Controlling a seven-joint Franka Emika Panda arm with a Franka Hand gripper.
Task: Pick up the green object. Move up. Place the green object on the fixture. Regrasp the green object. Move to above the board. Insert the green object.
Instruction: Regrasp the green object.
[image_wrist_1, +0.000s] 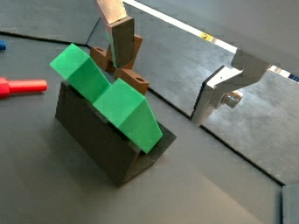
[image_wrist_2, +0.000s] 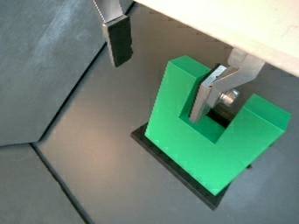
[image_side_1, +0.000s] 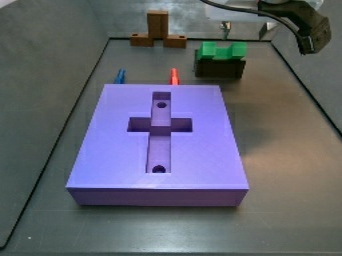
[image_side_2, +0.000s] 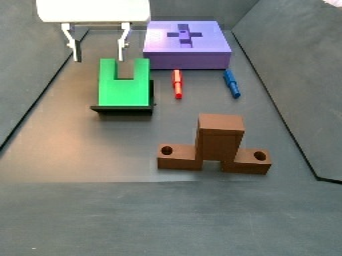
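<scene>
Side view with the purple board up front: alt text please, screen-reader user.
A purple board with a cross-shaped recess fills the foreground. Behind it the green object rests on the dark fixture, with the pincer raised to its right, holding nothing.

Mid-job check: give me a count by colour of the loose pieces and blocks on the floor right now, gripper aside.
Green: 1, the green object, resting on the fixture
Dark olive: 1, the fixture
Purple: 1, the board
Brown: 1, wooden cross-shaped piece
Red: 1, peg
Blue: 1, peg
Total: 6
The gripper hangs open just above the green object.
</scene>
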